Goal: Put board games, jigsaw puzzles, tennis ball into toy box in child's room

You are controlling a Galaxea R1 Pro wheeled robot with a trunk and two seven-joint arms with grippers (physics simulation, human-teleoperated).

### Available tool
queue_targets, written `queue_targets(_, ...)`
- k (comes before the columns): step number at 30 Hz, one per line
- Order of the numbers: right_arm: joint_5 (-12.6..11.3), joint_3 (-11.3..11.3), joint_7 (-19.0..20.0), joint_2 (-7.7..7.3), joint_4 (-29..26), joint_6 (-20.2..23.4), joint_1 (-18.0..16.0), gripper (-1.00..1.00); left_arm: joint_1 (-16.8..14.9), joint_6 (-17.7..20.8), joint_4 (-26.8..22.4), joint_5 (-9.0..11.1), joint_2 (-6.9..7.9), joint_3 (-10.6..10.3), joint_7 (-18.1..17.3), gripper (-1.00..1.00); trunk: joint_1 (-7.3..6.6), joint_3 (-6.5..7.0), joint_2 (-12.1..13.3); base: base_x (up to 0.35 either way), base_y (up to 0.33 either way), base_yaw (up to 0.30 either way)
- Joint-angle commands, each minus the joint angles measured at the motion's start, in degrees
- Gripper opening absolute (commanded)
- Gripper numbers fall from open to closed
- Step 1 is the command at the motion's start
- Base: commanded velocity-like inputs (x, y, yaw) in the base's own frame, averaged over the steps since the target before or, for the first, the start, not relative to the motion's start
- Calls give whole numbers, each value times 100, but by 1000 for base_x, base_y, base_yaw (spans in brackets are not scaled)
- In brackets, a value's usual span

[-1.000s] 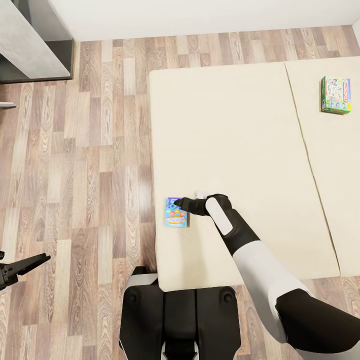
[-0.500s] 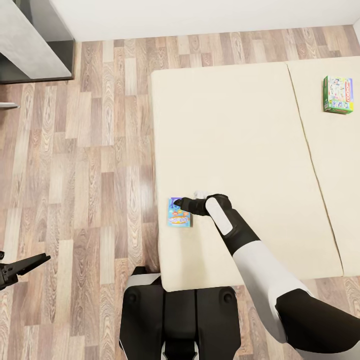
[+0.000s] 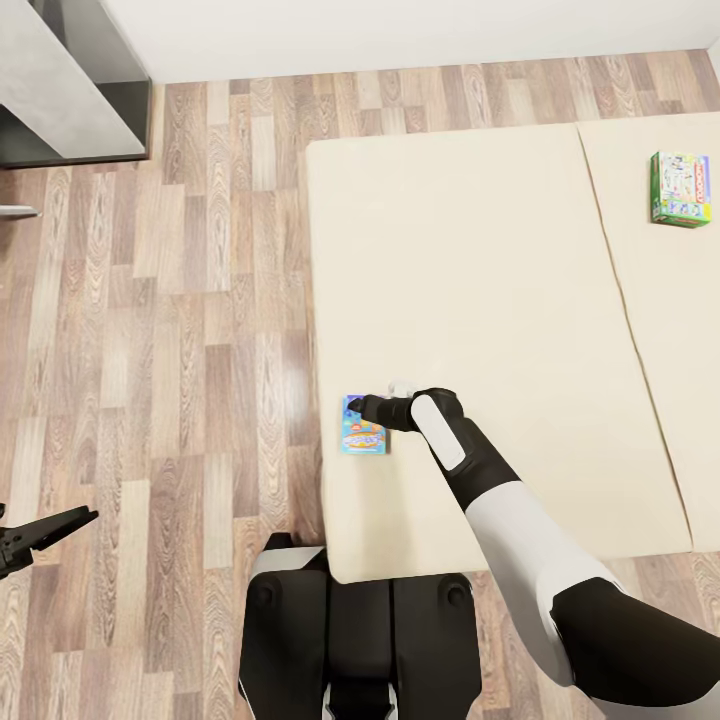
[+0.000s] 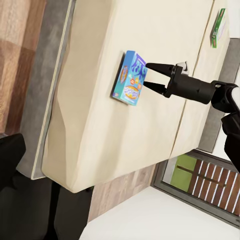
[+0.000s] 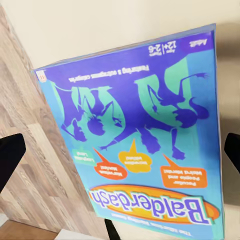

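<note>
Meanwhile, the whole robot shifted; right end effector (image 3: 358, 405) still hovers over blue-purple board game (image 3: 363, 438).

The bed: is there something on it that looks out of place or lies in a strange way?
Nothing damaged or spilled. Two board games lie flat on the bed: the blue board game near its left edge, just off the open right gripper, and the green-edged board game far away on the other mattress half.
</note>
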Motion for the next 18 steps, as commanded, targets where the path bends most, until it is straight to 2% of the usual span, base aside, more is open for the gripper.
queue_targets(1,-56,6,-55,0,-6,10,-2,100,-1,61,0,-9,1,2,-27,100,4,-6,-9,0,27,0)
queue_targets(18,-56,6,-55,0,-8,10,-2,100,-1,61,0,-9,1,5,-27,100,4,-6,-9,0,48,0)
